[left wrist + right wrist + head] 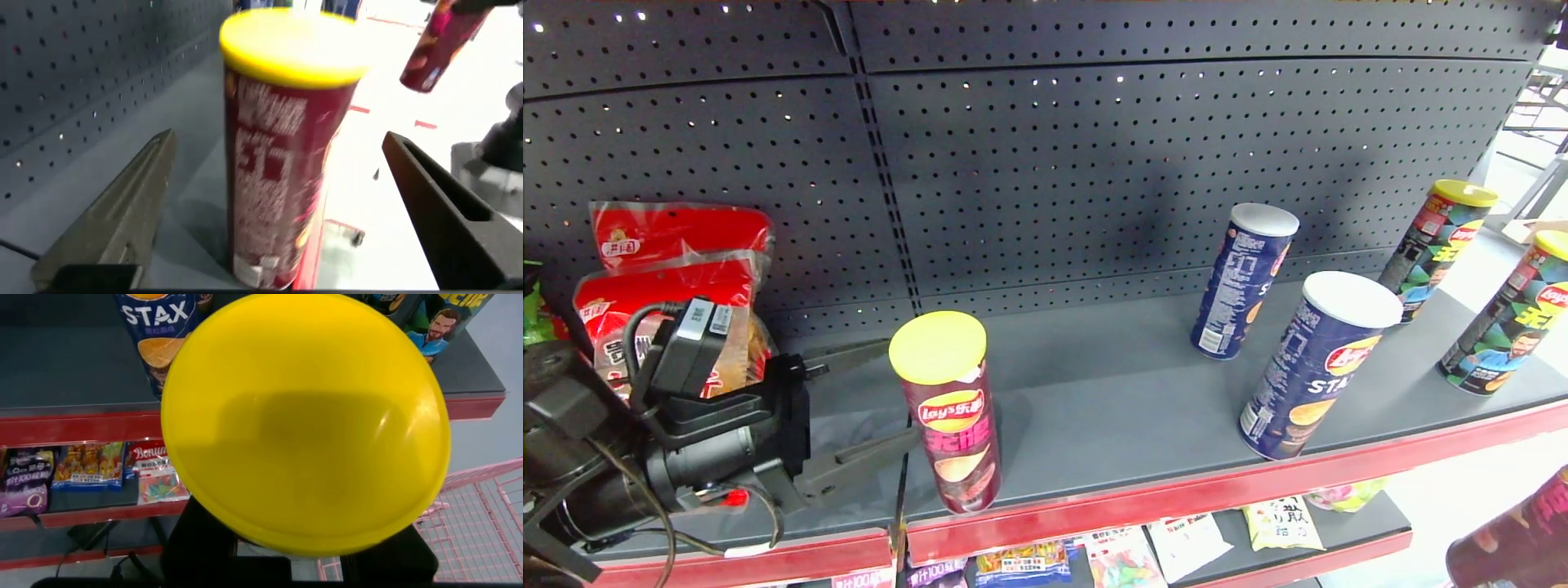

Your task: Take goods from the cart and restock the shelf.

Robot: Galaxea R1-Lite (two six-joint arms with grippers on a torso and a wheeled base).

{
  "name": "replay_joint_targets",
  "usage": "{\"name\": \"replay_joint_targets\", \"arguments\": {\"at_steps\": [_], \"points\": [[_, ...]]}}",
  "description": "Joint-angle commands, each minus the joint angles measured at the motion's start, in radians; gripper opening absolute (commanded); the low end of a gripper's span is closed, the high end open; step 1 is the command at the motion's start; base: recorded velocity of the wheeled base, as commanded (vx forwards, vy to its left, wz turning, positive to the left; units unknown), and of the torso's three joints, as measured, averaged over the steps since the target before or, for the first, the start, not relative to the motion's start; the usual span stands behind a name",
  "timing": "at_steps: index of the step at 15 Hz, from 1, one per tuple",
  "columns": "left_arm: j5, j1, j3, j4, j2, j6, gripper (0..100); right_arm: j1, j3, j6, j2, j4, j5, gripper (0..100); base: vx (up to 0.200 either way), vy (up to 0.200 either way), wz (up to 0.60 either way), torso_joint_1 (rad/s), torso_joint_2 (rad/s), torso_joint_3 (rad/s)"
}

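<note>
A maroon chips can (949, 412) with a yellow lid stands upright near the red front edge of the grey shelf (1111, 392). My left gripper (882, 400) is open just to its left, at the can's height. In the left wrist view the can (282, 155) stands between the spread fingers (122, 220), with a gap on each side. A second maroon can (1515, 535) hangs in the air at the lower right, below shelf level. Its yellow lid (306, 420) faces the right wrist camera, and my right gripper (294, 563) is shut on it, fingers hidden behind the lid.
Two blue cans with white lids (1245, 282) (1319, 363) and two teal-patterned cans with yellow lids (1441, 245) (1507, 314) stand to the right. Red snack bags (670, 278) lean at the far left. Snack packets (1127, 559) lie on the lower shelf. A pink cart (482, 514) stands below.
</note>
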Motion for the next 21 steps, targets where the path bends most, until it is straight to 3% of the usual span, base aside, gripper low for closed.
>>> {"name": "replay_joint_targets", "arguments": {"at_steps": [1, 3, 5, 6, 7, 8, 9, 10, 11, 12, 14, 15, 16, 17, 18, 20, 21], "points": [[0.009, 0.021, 0.006, -0.001, -0.041, -0.004, 100, 0.002, -0.002, -0.001, 0.001, 0.000, 0.001, 0, 0.000, 0.000, 0.00, 0.000, 0.00, 0.000], [0.043, 0.046, 0.018, -0.001, -0.072, -0.006, 100, 0.004, -0.009, -0.001, 0.001, 0.002, 0.004, 0, 0.000, 0.000, 0.00, 0.000, 0.00, 0.000], [0.167, 0.047, 0.021, 0.001, -0.091, -0.006, 100, 0.005, -0.007, -0.002, 0.001, 0.002, 0.006, 0, 0.000, 0.000, 0.00, 0.000, 0.00, 0.000], [0.334, 0.046, 0.018, 0.016, -0.113, -0.006, 100, 0.007, -0.007, -0.004, 0.003, 0.003, 0.006, 0, 0.000, 0.000, 0.00, 0.000, 0.00, 0.000], [0.442, 0.047, 0.012, 0.029, -0.136, -0.006, 100, 0.007, -0.005, -0.011, 0.001, 0.005, 0.004, 0, 0.000, 0.000, 0.00, 0.000, 0.00, 0.000], [0.449, 0.047, 0.011, 0.030, -0.137, -0.006, 100, 0.007, -0.004, -0.011, 0.001, 0.005, 0.003, 0, 0.000, 0.000, 0.00, 0.000, 0.00, 0.000], [0.661, 0.077, -0.031, 0.127, -0.200, 0.002, 100, -0.010, -0.009, -0.068, -0.006, 0.014, -0.033, 0, 0.000, 0.000, 0.00, 0.000, 0.00, 0.000], [0.727, 0.119, -0.072, 0.249, -0.249, 0.007, 100, -0.013, -0.010, -0.114, 0.001, 0.013, -0.040, 0, 0.000, 0.000, 0.00, 0.000, 0.00, 0.000], [0.756, 0.135, -0.124, 0.444, -0.337, 0.008, 100, -0.009, -0.005, -0.120, 0.020, 0.003, -0.013, 0, 0.000, 0.000, 0.00, 0.000, 0.00, 0.000], [0.758, 0.136, -0.147, 0.529, -0.375, 0.008, 100, -0.009, -0.004, -0.117, 0.026, 0.002, -0.002, 0, 0.000, 0.000, 0.00, 0.000, 0.00, 0.000], [0.756, 0.135, -0.388, 1.205, -0.628, 0.005, 100, -0.012, -0.002, -0.117, 0.018, -0.001, 0.010, 0, 0.000, 0.000, 0.00, 0.000, 0.00, 0.000], [0.755, 0.135, -0.472, 1.469, -0.713, 0.008, 100, -0.015, -0.002, -0.117, 0.015, 0.000, 0.010, 0, 0.000, 0.000, 0.00, 0.000, 0.00, 0.000], [0.756, 0.135, -0.497, 1.589, -0.754, 0.019, 100, -0.015, -0.001, -0.117, 0.015, -0.001, 0.012, 0, 0.000, 0.000, 0.00, 0.000, 0.00, 0.000], [0.761, 0.135, -0.532, 1.817, -0.834, 0.088, 100, -0.010, 0.002, -0.117, 0.015, -0.001, 0.016, 0, 0.000, 0.000, 0.00, 0.000, 0.00, 0.000], [0.759, 0.135, -0.529, 1.859, -0.875, 0.116, 100, -0.009, 0.004, -0.117, 0.015, -0.003, 0.018, 0, 0.000, 0.000, 0.00, 0.000, 0.00, 0.000], [0.764, 0.135, -0.529, 1.851, -0.886, 0.126, 100, -0.007, 0.005, -0.117, 0.014, -0.003, 0.018, 0, 0.000, 0.000, 0.00, 0.000, 0.00, 0.000], [0.765, 0.135, -0.518, 1.816, -0.885, 0.152, 100, -0.007, 0.005, -0.117, 0.006, -0.001, 0.018, 0, 0.000, 0.000, 0.00, 0.000, 0.00, 0.000]]}}
